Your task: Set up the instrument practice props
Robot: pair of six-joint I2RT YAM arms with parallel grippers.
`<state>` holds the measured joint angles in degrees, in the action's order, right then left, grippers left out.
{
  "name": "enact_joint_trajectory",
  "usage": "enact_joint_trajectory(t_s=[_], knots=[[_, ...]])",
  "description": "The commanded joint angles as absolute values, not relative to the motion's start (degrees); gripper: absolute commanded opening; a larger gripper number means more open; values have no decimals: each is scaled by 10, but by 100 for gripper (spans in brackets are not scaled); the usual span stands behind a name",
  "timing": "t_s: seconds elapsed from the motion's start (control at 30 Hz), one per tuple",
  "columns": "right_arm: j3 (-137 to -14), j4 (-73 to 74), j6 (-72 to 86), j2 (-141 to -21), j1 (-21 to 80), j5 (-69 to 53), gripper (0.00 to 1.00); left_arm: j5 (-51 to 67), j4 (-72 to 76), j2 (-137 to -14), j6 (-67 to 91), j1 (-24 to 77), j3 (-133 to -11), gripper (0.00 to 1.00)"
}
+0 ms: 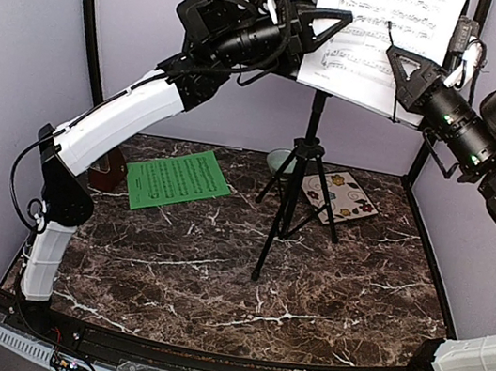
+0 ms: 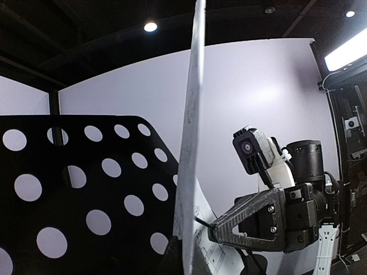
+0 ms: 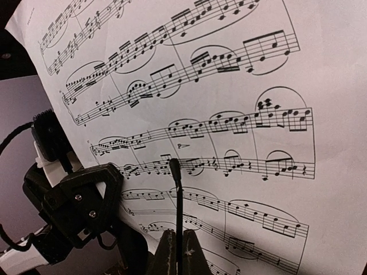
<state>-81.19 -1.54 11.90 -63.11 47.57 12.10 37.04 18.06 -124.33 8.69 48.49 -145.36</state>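
Top view alone gives the layout. The table [image 1: 214, 275] is dark brown marble-pattern with white veining. The black tripod music stand [image 1: 313, 125] stands mid-frame, its round-holed desk cut off by the upper edge. The green sheet [image 1: 177, 180] lies flat on the table left of centre. The dark red-brown metronome [image 1: 113, 171] sits just past the sheet's left edge, largely hidden by the left arm. A pale green bowl [image 1: 279, 159] and a cream swirl-pattern tile [image 1: 346, 197] sit behind the stand's legs. The white sheet [image 1: 387, 37] is up against the desk, upper centre-right. Left wrist view adds the sheet edge-on, a thin pale strip up the middle of the frame, with the perforated black panel to its left. Right wrist view adds the printed face filling the frame: staves legible, paper matte, slightly bowed. Left fingers [image 1: 338, 18], black triangular frames, are closed on the white sheet at its left edge. Right fingers [image 3: 178, 255] are closed on a thin black rod [image 3: 178, 195] that stands up across the printed face. What the rod belongs to cannot be told.
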Motion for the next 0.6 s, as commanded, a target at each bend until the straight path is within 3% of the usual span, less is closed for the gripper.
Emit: enact_joint_trajectory(t_s=[0.0, 0.57], knots=[[-796, -35, 107, -621, 472, 94, 0, 368, 212, -1242, 105, 490, -1469, 2], [-792, -47, 103, -623, 472, 80, 0, 364, 251, -1259, 148, 495, -1475, 1]])
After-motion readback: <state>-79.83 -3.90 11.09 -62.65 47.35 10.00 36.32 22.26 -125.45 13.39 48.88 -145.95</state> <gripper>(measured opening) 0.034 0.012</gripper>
